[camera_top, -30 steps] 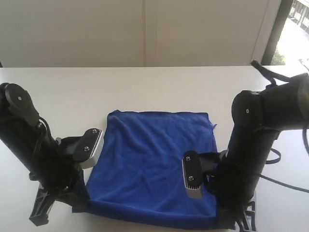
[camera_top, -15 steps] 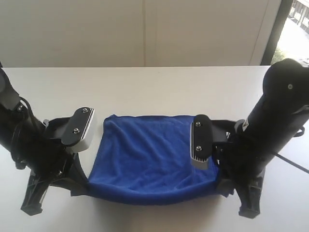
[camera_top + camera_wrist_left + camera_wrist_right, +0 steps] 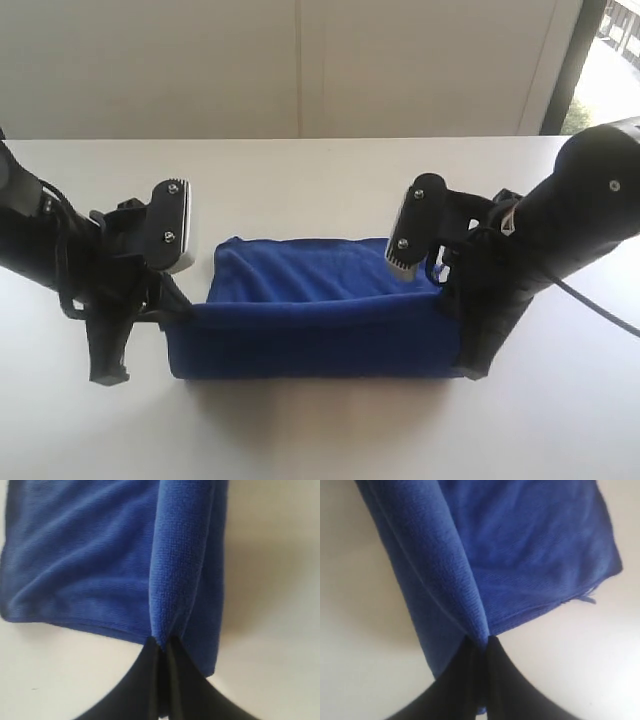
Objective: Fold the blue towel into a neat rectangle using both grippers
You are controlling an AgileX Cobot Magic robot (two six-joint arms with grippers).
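**Limp towel pinched at two corners**

The towel (image 3: pixel 320 320) sits mid-counter (image 3: pixel 320 180), its 6 o'clock edge raised and hanging in a fold. The left fingers (image 3: pixel 145 680) and right fingers (image 3: pixel 465 680) are clamped narrow on that edge's corners. The cloth looks light and floppy and sags between the grips, so corner holds pulled taut likely suit it best.

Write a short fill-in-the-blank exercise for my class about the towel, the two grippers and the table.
1. The towel is ____ in colour.
2. The left gripper and the right gripper are both ____ on the towel.
3. The table under the towel is ____ in colour.

Missing words: blue; shut; white.
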